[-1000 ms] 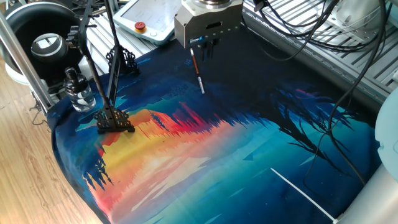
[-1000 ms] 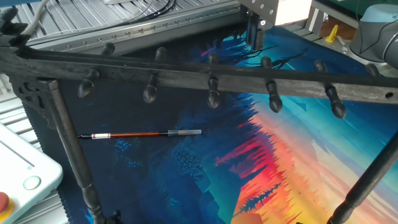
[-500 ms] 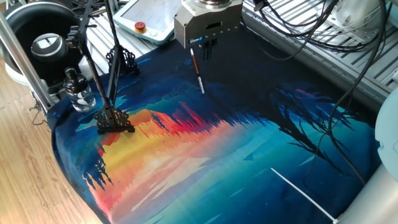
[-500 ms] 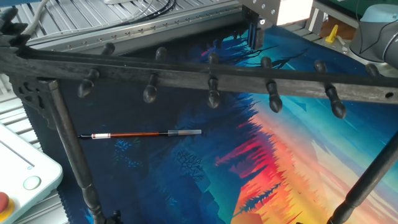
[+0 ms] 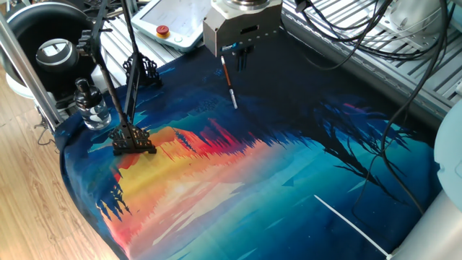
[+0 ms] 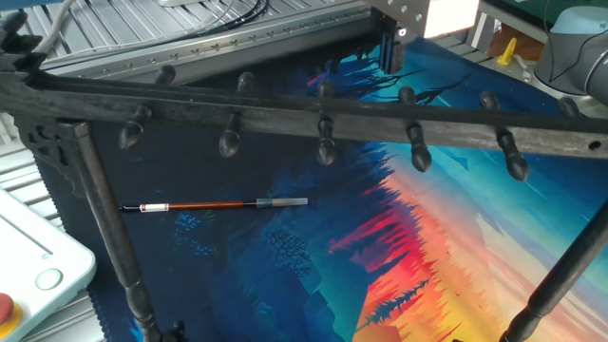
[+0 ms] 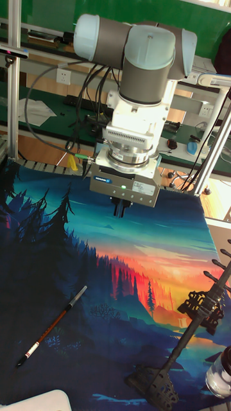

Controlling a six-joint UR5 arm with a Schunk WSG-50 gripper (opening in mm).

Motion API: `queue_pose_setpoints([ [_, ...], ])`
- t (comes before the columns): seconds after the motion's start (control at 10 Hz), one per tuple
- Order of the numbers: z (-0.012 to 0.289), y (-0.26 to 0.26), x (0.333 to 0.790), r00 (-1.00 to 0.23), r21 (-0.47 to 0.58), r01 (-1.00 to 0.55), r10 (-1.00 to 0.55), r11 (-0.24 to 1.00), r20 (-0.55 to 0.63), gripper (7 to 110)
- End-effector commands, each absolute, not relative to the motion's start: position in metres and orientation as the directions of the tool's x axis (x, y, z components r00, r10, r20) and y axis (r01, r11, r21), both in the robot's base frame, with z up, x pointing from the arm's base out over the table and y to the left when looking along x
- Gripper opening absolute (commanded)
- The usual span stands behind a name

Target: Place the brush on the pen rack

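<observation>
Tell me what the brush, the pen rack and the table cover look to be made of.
Brush: likely lacquered wood, with a glossy reddish-brown shaft and a pale grey cap end.
Pen rack: probably dark-stained wood, matte black with ornate scalloped feet.
Table cover: printed cloth or mat, matte, draping over the table edge.

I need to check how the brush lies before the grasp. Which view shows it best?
The other fixed view: the brush lies flat on the mat, seen whole from end to end. The tall fixed view also shows it whole, only smaller; in one fixed view it is small, right under the gripper.
</observation>
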State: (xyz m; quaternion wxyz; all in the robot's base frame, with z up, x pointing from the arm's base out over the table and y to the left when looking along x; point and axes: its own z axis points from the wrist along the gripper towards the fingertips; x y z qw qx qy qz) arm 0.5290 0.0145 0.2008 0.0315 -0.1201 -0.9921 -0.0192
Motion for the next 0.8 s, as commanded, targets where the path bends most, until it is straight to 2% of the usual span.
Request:
queue_pose_setpoints([
  [0.0, 0.201, -0.003, 0.541, -0.909, -0.01, 0.417, 0.417, 0.909, 0.0, 7],
  [0.2, 0.201, 0.0, 0.543, -0.886, 0.034, 0.464, 0.464, 0.885, 0.002, 7],
  [0.4, 0.202, -0.008, 0.542, -0.824, 0.005, 0.566, 0.566, 0.824, -0.008, 7],
  [0.7, 0.197, 0.005, 0.545, -0.808, 0.049, 0.589, 0.589, 0.807, 0.015, 7],
])
